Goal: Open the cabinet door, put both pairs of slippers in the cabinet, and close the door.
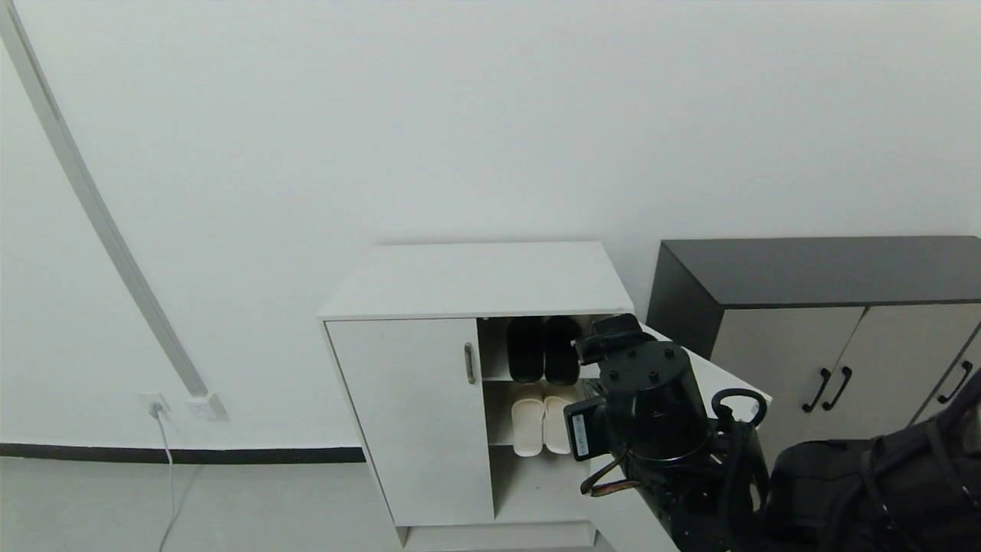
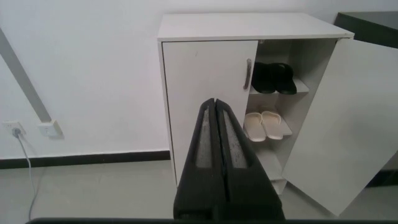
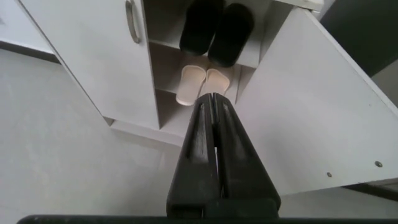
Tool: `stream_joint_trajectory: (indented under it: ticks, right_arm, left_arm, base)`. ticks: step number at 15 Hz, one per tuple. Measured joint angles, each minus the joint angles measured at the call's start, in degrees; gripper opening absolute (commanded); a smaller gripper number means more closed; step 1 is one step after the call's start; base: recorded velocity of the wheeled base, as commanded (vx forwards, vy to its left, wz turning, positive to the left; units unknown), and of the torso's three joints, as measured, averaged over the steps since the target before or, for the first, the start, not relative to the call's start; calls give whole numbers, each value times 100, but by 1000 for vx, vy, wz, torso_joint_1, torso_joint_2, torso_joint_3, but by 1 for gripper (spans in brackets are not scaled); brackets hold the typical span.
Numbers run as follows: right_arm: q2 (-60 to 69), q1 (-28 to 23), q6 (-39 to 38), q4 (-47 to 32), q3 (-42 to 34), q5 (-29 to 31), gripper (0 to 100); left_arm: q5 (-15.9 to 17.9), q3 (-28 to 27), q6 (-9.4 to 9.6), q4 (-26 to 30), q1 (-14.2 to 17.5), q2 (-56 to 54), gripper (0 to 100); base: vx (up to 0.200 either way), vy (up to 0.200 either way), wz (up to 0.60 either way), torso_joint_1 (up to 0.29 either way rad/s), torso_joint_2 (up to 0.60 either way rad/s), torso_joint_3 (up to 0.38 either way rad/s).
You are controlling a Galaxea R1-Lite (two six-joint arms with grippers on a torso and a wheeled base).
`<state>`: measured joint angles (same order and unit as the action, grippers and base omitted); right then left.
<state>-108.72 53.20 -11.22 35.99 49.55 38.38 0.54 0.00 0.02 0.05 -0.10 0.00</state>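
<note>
Head view: black slippers above white slippers, door open.

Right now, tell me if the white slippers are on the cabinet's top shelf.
No: the white slippers lie on the middle shelf, one level below the black slippers.

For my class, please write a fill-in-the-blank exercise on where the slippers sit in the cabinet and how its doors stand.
1. The black slippers lie one shelf ____ the white slippers.
2. The cabinet's right door stands ____.
3. The left door, with the handle, is ____.
4. The cabinet holds ____ pairs of slippers.

Missing words: above; open; shut; two
</note>
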Motion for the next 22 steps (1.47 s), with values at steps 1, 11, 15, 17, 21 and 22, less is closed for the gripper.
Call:
stream_joint_trajectory:
  ticks: [1,11,15,17,21,22]
  right_arm:
    - [0,-1,-2,4,-9,0,0]
    - [-5,-54,13,-2,-28,2,0]
    - [9,-152,22,134,-6,-112,0]
    - [4,-216,27,148,-6,-134,0]
    - [-2,-290,55,149,5,-143,0]
    - [-2,-304,66,154,5,-143,0]
  left_arm:
    - [-2,0,-2,2,-1,0,0]
    - [-2,0,-2,5,-9,0,0]
    - [4,0,35,6,-6,0,0]
    - [9,0,38,2,-1,0,0]
    - [-18,0,18,5,-1,0,0]
    - [-24,0,5,2,-1,0,0]
  base:
    - [0,0,-600,2,-2,2]
    - [0,0,-240,4,2,0]
    - [0,0,0,0,0,0]
    - [0,0,0,0,0,0]
    - [-100,0,0,6,1,4]
    - [-200,0,0,12,2,2]
